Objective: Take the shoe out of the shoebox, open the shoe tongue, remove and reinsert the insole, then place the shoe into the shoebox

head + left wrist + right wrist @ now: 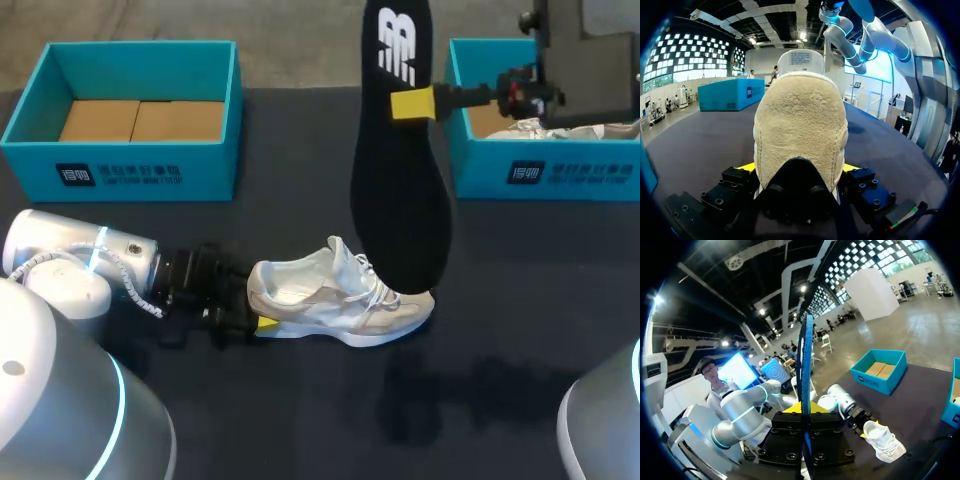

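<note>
A white and beige shoe [340,300] lies on the dark table, toe pointing right. My left gripper [262,310] has the heel between its fingers. In the left wrist view the yellow tips press both sides of the suede heel [800,135], so the left gripper [800,167] is shut on the shoe. My right gripper [412,103] is shut on the edge of a black insole [400,170], which hangs upright above the shoe's front half. From the right wrist, the insole [805,365] stands edge-on between the fingers of the right gripper [804,407], with the shoe [884,440] far below.
A teal shoebox [130,170] with a cardboard floor stands at the back left. A second teal shoebox [545,175] at the back right holds another white shoe [560,128]. Bare dark tabletop lies in front of the shoe.
</note>
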`<action>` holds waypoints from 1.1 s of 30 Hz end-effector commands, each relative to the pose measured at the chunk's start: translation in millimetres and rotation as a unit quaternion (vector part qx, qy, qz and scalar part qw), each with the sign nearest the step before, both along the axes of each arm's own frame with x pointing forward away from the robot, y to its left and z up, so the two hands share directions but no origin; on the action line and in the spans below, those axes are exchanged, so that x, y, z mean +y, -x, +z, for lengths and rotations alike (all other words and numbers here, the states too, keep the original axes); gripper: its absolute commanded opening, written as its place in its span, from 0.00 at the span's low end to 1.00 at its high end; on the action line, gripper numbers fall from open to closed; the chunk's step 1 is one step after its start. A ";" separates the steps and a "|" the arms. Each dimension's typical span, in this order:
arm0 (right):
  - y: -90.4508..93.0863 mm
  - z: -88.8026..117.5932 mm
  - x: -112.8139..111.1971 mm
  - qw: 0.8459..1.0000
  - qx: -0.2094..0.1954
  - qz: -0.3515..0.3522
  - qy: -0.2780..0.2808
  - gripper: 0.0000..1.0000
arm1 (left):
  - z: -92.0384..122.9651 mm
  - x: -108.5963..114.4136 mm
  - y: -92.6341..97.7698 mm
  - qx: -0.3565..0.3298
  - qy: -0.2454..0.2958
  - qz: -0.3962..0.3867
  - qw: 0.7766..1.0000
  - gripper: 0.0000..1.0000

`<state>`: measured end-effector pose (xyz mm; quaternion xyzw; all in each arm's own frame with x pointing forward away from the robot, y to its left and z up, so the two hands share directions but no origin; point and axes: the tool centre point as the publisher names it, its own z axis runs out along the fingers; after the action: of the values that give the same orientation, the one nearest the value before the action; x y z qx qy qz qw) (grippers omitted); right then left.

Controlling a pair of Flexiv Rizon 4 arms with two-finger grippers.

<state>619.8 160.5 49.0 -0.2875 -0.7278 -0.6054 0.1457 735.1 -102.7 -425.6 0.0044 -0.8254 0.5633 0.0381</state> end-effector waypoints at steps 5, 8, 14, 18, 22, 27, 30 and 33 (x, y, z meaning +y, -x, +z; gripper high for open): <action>8.2 2.5 -11.5 1.000 0.001 0.005 0.006 0.00 | -2.4 -0.4 0.9 0.000 0.000 0.000 1.000 0.00; 9.1 2.6 -12.1 1.000 0.002 0.009 0.007 0.00 | -2.4 -0.4 0.9 0.000 0.000 0.000 1.000 0.00; 8.8 1.1 -9.2 1.000 -0.002 0.004 0.002 0.00 | -2.4 -0.4 0.9 0.000 0.000 0.000 1.000 0.00; 8.8 1.1 -9.2 1.000 -0.002 0.004 0.002 0.00 | -2.4 -0.4 0.9 0.000 0.000 0.000 1.000 0.00; 8.8 1.1 -9.2 1.000 -0.002 0.004 0.002 0.00 | -2.4 -0.4 0.9 0.000 0.000 0.000 1.000 0.00; 8.8 1.1 -9.2 1.000 -0.002 0.004 0.002 0.00 | -2.4 -0.4 0.9 0.000 0.000 0.000 1.000 0.00; 8.8 1.1 -9.2 1.000 -0.002 0.004 0.002 0.00 | -2.4 -0.4 0.9 0.000 0.000 0.000 1.000 0.00; 8.8 1.1 -9.2 1.000 -0.002 0.004 0.002 0.00 | -2.4 -0.4 0.9 0.000 0.000 0.000 1.000 0.00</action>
<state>607.7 148.0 49.2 -0.2837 -0.7296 -0.6052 0.1445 735.0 -102.7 -425.6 0.0044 -0.8254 0.5633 0.0381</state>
